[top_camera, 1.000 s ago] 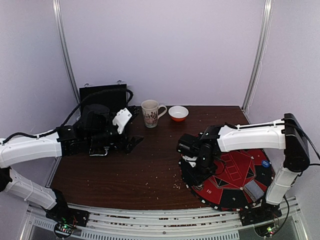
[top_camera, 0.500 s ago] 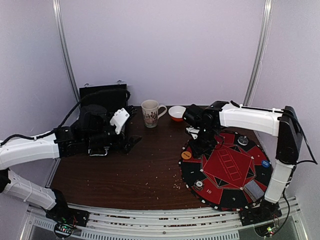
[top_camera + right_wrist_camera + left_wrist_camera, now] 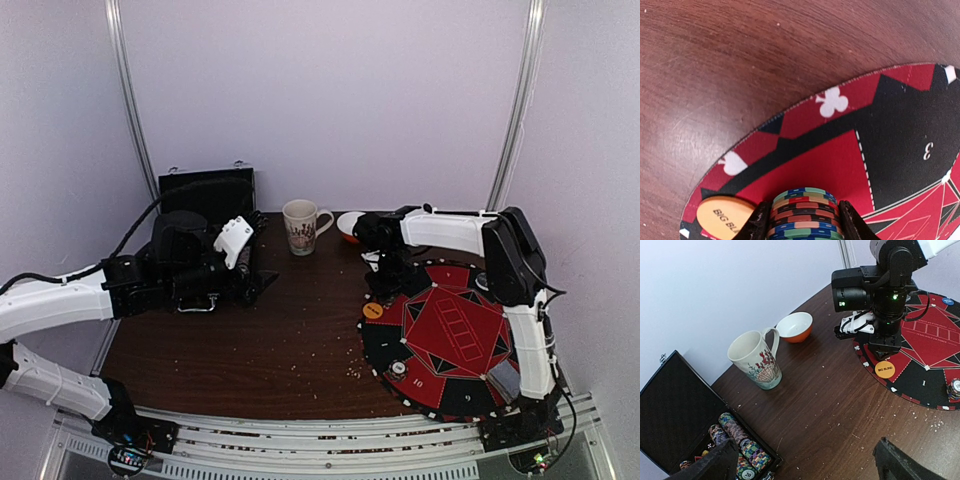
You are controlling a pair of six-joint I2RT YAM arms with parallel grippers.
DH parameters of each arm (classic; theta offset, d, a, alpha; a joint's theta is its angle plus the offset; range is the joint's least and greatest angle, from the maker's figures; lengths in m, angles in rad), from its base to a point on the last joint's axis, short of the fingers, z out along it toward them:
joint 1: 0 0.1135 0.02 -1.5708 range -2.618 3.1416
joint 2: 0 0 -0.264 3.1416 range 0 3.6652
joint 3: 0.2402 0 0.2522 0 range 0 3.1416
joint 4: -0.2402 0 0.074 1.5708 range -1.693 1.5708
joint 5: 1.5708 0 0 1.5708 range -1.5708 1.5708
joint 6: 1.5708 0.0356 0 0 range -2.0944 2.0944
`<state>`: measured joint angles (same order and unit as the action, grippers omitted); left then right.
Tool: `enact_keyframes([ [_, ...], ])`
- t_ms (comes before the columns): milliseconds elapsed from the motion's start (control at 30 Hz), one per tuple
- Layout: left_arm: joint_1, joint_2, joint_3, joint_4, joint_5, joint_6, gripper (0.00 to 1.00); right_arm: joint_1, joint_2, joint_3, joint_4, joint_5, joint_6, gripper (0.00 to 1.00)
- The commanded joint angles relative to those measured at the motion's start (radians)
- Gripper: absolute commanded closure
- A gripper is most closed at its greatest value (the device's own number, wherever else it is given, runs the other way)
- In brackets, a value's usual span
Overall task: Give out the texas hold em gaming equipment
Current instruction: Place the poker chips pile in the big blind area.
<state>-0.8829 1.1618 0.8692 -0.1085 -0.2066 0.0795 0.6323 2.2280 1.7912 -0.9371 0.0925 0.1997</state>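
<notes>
Right wrist view: multicoloured striped chip stack [image 3: 803,210] truncated by lower edge, height undeterminable. Orange round lettered disc [image 3: 722,216] likewise cut off.

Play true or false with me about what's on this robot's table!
1. The right tool grips a stack of multicoloured round chips. True.
2. The orange round "BIG BLIND" disc sits in a bowl. False: it lies flat on the round red-and-black felt mat.
3. The white patterned ceramic mug lies on its side. False: it stands upright.
4. The black hard case is open, with rows of chips inside. True.
5. The left tool pinches a card. False: it is open and holds nothing.
</notes>
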Motion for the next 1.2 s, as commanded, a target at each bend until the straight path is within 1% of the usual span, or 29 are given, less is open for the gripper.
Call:
enact_keyframes([
  [0,-0.004,-0.010,-0.007,0.020,-0.014,-0.005,0.02,-0.015,0.035,0.049,-0.023,0.045,-0.028,1.00],
  [200,-0.004,-0.003,-0.004,0.020,-0.017,0.000,0.02,-0.016,0.091,0.094,-0.032,0.032,-0.036,1.00],
  [433,-0.004,-0.001,-0.002,0.021,-0.018,0.004,0.02,-0.016,0.099,0.085,-0.031,0.022,-0.033,1.00],
  [600,-0.004,0.002,0.000,0.023,-0.020,0.012,0.02,-0.015,0.087,0.075,-0.039,0.024,-0.033,0.64],
  [667,-0.004,0.004,0.002,0.023,-0.019,0.012,0.02,-0.016,0.079,0.075,-0.038,0.023,-0.033,0.52],
  [700,-0.004,0.006,0.002,0.023,-0.019,0.014,0.02,-0.015,0.074,0.077,-0.038,0.021,-0.032,0.48],
  [833,-0.004,0.010,0.004,0.024,-0.020,0.014,0.02,-0.016,0.066,0.100,-0.048,0.006,-0.033,0.39],
  [1067,-0.004,0.003,-0.001,0.023,-0.020,0.014,0.02,-0.012,0.023,0.168,-0.086,0.004,-0.033,0.33],
  [1167,-0.004,0.004,0.000,0.023,-0.019,0.013,0.02,0.000,-0.027,0.196,-0.108,-0.008,-0.046,0.27],
])
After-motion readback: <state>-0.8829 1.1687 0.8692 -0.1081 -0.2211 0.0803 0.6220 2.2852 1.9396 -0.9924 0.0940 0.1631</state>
